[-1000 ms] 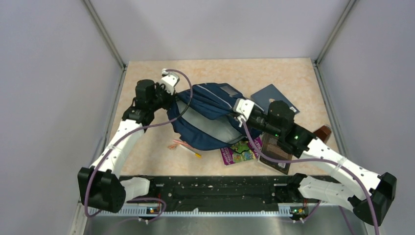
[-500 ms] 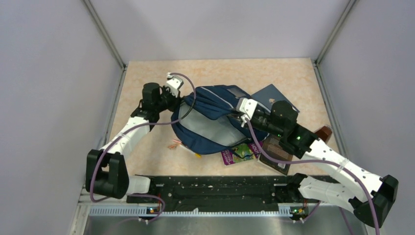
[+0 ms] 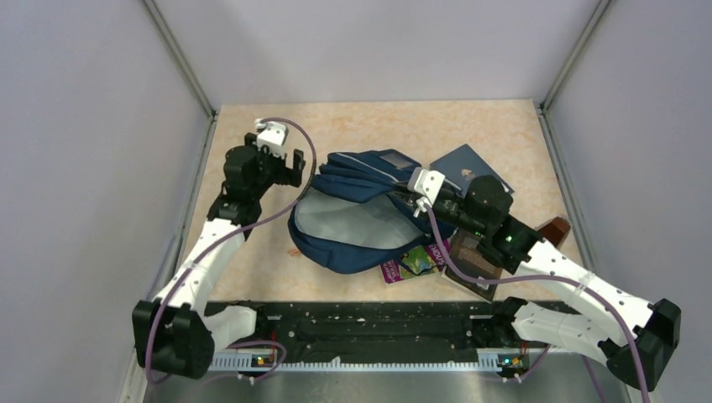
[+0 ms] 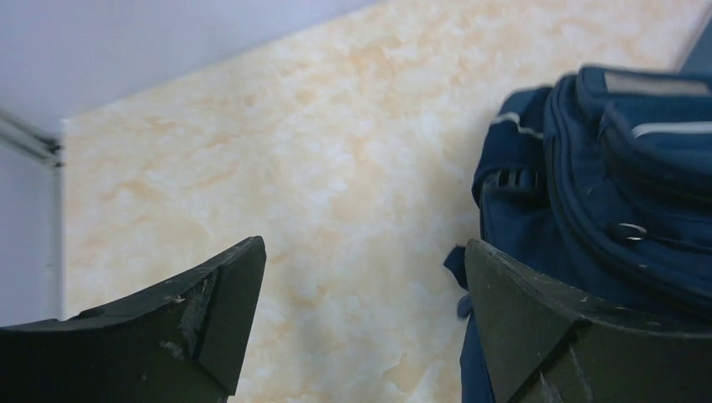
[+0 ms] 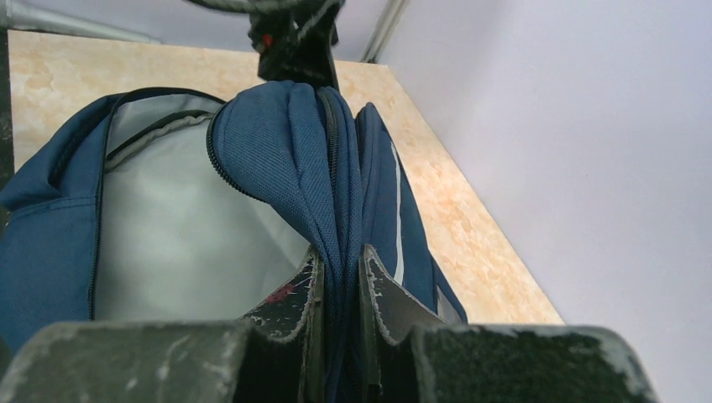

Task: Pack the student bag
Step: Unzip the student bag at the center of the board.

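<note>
The student bag [image 3: 353, 220], navy blue with thin pale stripes, lies in the middle of the table with its mouth gaping and its light grey lining [image 3: 348, 225] showing. My right gripper [image 3: 405, 199] is shut on a folded navy flap of the bag's rim [image 5: 290, 151], the fabric pinched between both fingers [image 5: 295, 294]. My left gripper [image 3: 292, 166] hangs wide open just left of the bag, with only bare table between its fingers [image 4: 214, 306]. In the left wrist view the bag [image 4: 604, 159] lies beside the right finger.
A dark blue book [image 3: 464, 163] lies behind the bag. A colourful booklet [image 3: 411, 262] and a brown book [image 3: 470, 262] lie at its near right side, partly under my right arm. A small brown thing [image 3: 555, 227] sits far right, a pencil [image 3: 295, 251] hidden under the bag.
My left gripper has opened, let go of the bag's left rim and drawn back to the left. The bag's left side has sagged down. My right gripper keeps its grip.
</note>
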Tool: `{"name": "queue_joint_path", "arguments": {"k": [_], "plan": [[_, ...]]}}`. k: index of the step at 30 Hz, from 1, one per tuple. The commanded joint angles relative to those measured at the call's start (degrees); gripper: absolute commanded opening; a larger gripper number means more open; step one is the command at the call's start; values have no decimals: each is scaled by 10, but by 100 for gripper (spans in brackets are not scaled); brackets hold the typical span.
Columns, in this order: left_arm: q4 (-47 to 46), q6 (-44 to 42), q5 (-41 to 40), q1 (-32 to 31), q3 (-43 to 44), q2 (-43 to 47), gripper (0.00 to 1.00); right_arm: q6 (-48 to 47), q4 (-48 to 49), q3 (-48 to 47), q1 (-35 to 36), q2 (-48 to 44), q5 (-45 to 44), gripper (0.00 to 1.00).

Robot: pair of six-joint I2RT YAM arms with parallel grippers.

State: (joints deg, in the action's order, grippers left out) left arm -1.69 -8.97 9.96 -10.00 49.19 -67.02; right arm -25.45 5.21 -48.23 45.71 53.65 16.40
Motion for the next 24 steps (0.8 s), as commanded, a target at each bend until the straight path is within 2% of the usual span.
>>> {"name": "queue_joint_path", "arguments": {"k": [1,4,7,10,11,13,18,21,24], "plan": [[15,45,-90,0,2,92,94,-6,174,-5,3,-21,-5,0],[49,60,-95,0,-8,166,90,-6,191,5,3,-15,-26,0],[70,79,-2,-2,-7,220,89,-8,205,12,3,-7,-25,0],[77,87,125,-10,-1,244,87,-4,216,14,3,4,-5,0],[87,83,171,-15,3,245,87,-1,217,12,4,9,3,0],[124,40,213,-36,19,239,86,5,214,8,3,16,20,0],[244,-95,193,-108,62,212,89,12,191,0,4,22,54,0],[258,-154,180,-132,60,209,93,11,167,-9,3,23,62,0],[247,-174,177,-142,54,211,95,8,140,-22,4,28,71,0]]}}
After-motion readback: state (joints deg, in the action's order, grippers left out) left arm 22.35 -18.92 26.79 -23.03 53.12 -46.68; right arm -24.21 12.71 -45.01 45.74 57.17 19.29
